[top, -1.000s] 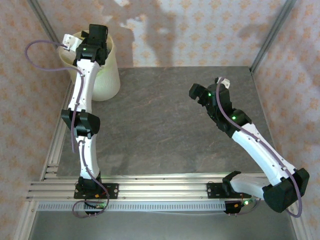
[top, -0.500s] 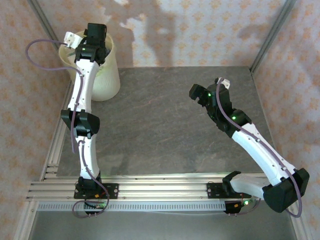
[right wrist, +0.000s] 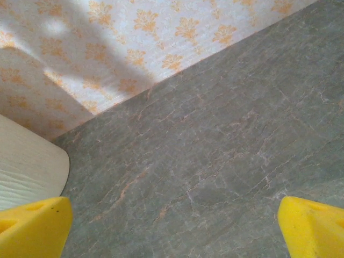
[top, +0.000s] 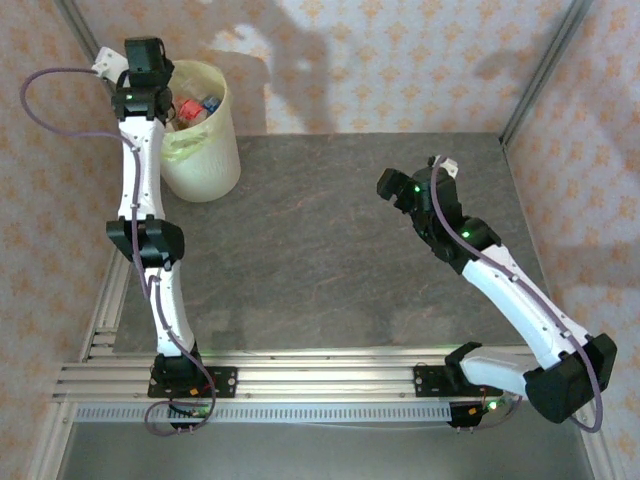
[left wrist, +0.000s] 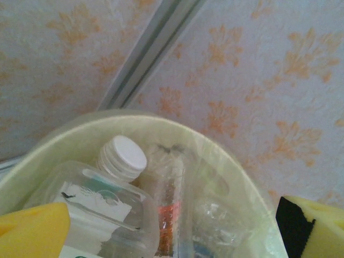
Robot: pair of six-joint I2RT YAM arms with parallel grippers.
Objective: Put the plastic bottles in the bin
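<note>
Top external view: the bin (top: 205, 150) is standing at the far left corner of the grey stone-patterned table (top: 330, 250). Plastic bottles (top: 195, 108) with red and blue labels are lying inside it. The left gripper (top: 146, 62) is hanging over the bin's left rim, above the bottles and touching none of them. From this angle I cannot tell how its jaws are standing. The right gripper (top: 390, 185) is hovering over the right half of the table, well apart from the bin, with nothing in it.

Left wrist view: the left gripper (left wrist: 172, 228) is looking down into the bin (left wrist: 59, 145), its yellow fingers (left wrist: 32, 231) spread wide at the two bottom corners and gripping nothing. Between and below them, a clear bottle with a white cap (left wrist: 124, 156) is lying tilted inside the bin. Just beside it is a clear bottle with an orange-red label (left wrist: 169, 209). A metal frame post (left wrist: 150, 51) is running up the wallpapered wall (left wrist: 258, 70) behind.

Right wrist view: the right gripper (right wrist: 172, 228) is holding its yellow fingers (right wrist: 32, 228) wide apart over bare table (right wrist: 215, 140), empty. The bin's pale side (right wrist: 27, 166) is showing at the left edge, beyond the left finger and apart from it.
</note>
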